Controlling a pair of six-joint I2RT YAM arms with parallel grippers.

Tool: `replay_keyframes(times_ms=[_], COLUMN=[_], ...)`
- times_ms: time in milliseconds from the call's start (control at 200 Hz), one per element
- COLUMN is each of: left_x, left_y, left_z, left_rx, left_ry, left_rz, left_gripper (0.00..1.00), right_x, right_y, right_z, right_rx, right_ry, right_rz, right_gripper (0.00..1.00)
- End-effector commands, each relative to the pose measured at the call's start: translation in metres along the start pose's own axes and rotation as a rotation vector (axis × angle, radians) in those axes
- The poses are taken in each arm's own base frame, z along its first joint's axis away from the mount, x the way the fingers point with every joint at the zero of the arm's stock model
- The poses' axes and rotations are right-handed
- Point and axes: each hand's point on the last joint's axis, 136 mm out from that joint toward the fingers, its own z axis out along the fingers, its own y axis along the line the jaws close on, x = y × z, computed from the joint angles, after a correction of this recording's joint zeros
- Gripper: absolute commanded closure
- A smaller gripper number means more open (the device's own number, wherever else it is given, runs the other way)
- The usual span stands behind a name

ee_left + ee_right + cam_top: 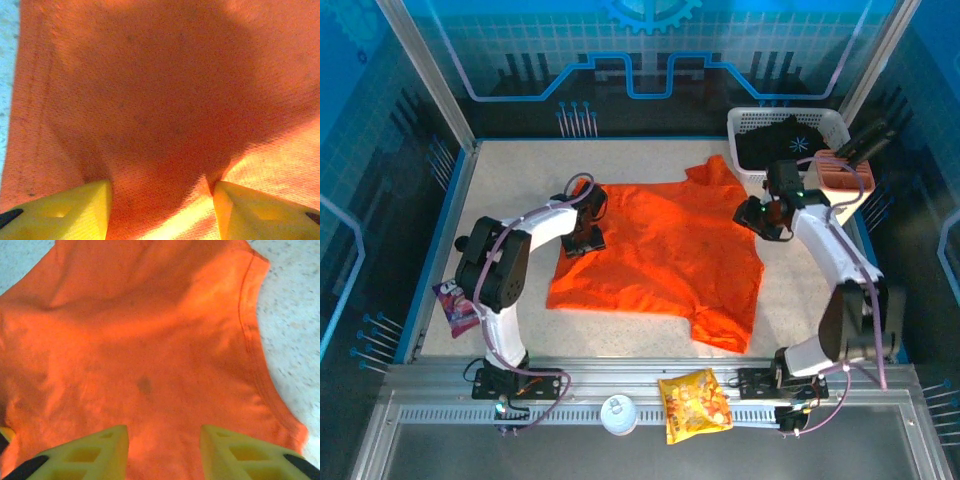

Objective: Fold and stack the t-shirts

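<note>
The bright orange t-shirt (660,250) lies spread flat in the middle of the table, one sleeve toward the back and one toward the front. My left gripper (585,238) is down on its left edge; in the left wrist view its yellow fingers (75,210) stand apart on the cloth (160,90), with my left gripper (160,192) open. My right gripper (758,215) hovers at the shirt's right edge, and in the right wrist view it (165,435) is open above the cloth (140,330) near the neckline hem. The black shirt (775,145) with a pale starburst sits in the white basket (735,120).
A yellow-orange snack bag (695,403) and a white round lid (619,413) lie on the front rail. A purple packet (455,303) sits at the table's left edge. A salmon-coloured tray (845,172) stands right of the basket. Blue walls enclose the speckled table (500,180).
</note>
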Motion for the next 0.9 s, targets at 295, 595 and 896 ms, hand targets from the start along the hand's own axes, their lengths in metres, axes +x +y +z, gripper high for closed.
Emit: replay_keyframes(times_ms=[295, 595, 896], left_x=[0.062, 0.021, -0.102], left_y=[0.056, 0.040, 0.049], left_z=[0.002, -0.061, -0.125], left_rx=[-0.102, -0.035, -0.014], left_ry=[0.043, -0.097, -0.235], left_rz=[-0.069, -0.046, -0.112], left_gripper=[0.45, 0.23, 0.16], right_x=[-0.038, -0.005, -0.004], right_y=[0.027, 0.017, 0.034], right_z=[0.116, 0.156, 0.123], right_rx=[-0.090, 0.010, -0.049], right_ry=[0.096, 0.178, 0.163], right_rz=[0.034, 0.071, 0.002], right_gripper=[0.74, 0.78, 0.74])
